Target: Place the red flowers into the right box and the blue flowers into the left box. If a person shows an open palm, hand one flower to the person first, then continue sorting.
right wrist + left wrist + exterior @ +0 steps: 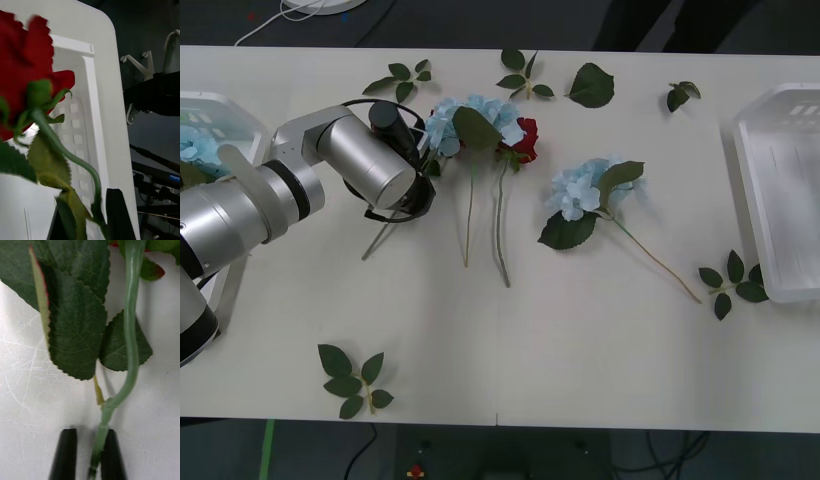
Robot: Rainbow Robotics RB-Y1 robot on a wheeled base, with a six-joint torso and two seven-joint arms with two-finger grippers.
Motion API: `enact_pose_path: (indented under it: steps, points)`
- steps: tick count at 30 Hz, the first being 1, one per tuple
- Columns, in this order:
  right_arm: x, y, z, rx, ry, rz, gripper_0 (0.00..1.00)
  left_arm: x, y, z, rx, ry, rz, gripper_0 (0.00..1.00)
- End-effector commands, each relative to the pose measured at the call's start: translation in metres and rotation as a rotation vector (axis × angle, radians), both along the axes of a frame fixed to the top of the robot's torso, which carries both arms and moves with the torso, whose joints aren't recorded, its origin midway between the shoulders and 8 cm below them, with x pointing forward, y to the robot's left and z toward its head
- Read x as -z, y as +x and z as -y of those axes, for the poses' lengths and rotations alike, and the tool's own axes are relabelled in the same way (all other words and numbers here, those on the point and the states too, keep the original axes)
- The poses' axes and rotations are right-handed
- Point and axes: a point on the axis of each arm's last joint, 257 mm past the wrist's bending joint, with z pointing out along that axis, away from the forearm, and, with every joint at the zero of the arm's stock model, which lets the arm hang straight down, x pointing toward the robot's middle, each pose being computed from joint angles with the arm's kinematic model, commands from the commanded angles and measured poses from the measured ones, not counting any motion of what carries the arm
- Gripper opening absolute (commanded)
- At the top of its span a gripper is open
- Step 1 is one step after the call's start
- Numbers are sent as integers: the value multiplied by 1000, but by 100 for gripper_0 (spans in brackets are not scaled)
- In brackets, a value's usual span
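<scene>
My left gripper (89, 435) hangs low over the table left of the flower pile, its black fingers closing on the thin green stem of a red flower (129, 333); that stem's tail (380, 235) sticks out beneath the wrist. A second red flower (22, 71) is being let go by my right gripper (88, 206), above the right box (84, 112). Another red flower (524, 138) lies beside a blue flower (470, 120), and one more blue flower (585, 187) lies mid-table. The left box (225, 110) holds a blue flower (192, 148). In the front view the right box (780, 200) looks bare.
Loose green leaf sprigs lie along the table's far edge (525, 75), one near the front left (352, 380) and one beside the right box (732, 282). A lone leaf (590, 85) lies at the back.
</scene>
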Motion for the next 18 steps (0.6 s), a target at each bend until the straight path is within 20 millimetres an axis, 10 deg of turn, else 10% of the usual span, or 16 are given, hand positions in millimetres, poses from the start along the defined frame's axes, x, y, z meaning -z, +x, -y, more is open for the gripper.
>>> enact_pose_path:
  steps: [1, 13, 18]
  points:
    - [-6, 7, -4, 11, 24, 47, 100, 21, -12, -1, -71, -53, -27, 0]
    - [5, 14, -46, -52, 137, 28, 100, 18, -8, -15, -96, -40, -15, 0]
    - [6, 21, -82, -131, 186, 32, 100, -12, 9, -46, -143, -55, 32, 0]
